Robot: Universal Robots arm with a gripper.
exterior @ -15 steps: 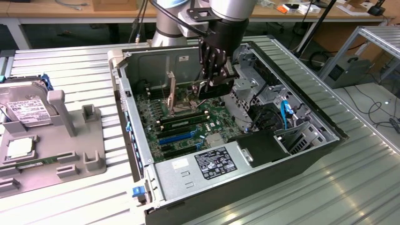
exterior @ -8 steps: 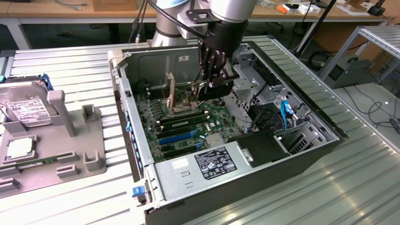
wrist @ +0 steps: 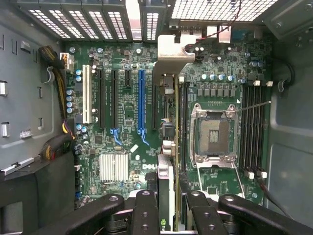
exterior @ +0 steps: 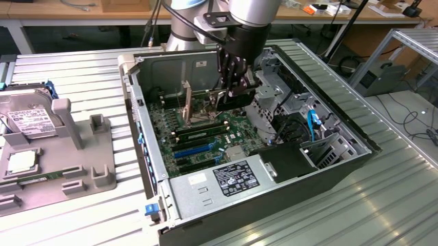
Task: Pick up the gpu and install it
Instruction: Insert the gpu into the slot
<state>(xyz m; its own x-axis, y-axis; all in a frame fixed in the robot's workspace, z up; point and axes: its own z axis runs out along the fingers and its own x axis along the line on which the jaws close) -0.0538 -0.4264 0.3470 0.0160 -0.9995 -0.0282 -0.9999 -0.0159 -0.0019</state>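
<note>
Edge-on in the wrist view, the gpu (wrist: 171, 54) is a thin card with a bent silver end bracket. The gripper (wrist: 170, 208) pinches it between half-closed fingers above the motherboard (wrist: 127, 122), between the blue slot (wrist: 141, 103) and the CPU socket (wrist: 213, 133). The exterior view adds the open computer case (exterior: 329, 169) and a hard drive (exterior: 27, 120), well apart at its left.

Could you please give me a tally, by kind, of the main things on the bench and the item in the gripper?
Open computer case: 1
gpu, held in the gripper: 1
Hard drive: 1
Gray holder tray: 1
Total: 4
</note>
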